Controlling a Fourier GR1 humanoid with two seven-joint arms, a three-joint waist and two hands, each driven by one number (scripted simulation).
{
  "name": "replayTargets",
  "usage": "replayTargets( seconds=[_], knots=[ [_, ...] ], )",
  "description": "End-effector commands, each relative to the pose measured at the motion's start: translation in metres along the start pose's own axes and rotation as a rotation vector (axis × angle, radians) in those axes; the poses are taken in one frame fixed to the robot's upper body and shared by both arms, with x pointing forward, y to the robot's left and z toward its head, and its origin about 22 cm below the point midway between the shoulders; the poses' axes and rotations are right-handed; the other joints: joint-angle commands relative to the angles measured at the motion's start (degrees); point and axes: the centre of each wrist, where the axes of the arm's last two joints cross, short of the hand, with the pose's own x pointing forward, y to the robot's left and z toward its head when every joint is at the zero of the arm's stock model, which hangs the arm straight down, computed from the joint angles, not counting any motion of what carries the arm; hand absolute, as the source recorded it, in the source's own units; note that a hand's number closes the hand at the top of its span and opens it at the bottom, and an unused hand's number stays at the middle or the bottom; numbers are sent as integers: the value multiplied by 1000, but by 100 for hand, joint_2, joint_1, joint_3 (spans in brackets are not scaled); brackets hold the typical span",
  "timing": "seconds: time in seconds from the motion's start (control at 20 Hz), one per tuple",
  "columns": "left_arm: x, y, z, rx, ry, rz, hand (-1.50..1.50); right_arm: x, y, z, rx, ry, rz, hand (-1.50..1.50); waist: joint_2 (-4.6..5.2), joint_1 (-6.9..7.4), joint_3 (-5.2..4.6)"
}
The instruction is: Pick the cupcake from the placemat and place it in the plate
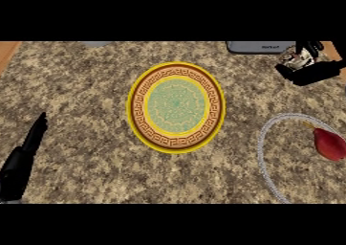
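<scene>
The right hand (308, 66) is curled round something small and whitish, perhaps the cupcake, mostly hidden. Below that hand, the placemat (269, 143) is cut by the edge, but the red thing is wholly in view.

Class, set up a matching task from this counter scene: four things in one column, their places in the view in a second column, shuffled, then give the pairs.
Things:
1. plate
2. left robot hand
3. right robot hand
4. red object

Places:
A. upper right
B. lower left edge
C. centre of the counter
D. right edge, inside a pale looped rim

Pairs: 1-C, 2-B, 3-A, 4-D
</scene>
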Motion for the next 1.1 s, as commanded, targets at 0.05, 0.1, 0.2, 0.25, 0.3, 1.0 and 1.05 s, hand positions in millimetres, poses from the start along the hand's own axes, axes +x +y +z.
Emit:
replayTargets(
  seconds=[0.05,0.1,0.2,0.25,0.3,1.0,1.05],
  knots=[
    [2,-4,-15,10,-10,-7,0,44,19,-15,38,-56,-87,150,14,-19,-1],
    [-2,5,-1,4,-7,-16,0,66,15,-27,35,-56,-84,150,4,8,-1],
    [8,4,0,15,-2,-8,0,89,28,-27,44,-54,-103,150,-6,1,1],
    [8,2,-9,4,-7,-4,0,91,47,-44,68,-32,-108,150,21,49,1],
    [-6,2,-3,5,-20,2,0,102,59,-53,79,-23,-122,150,26,68,-2],
    [10,5,-14,-6,-34,3,0,152,179,-99,314,69,-98,150,57,140,3],
    [-3,-14,-5,-6,-18,10,0,136,190,-89,331,63,-105,150,57,117,2]
  ],
)
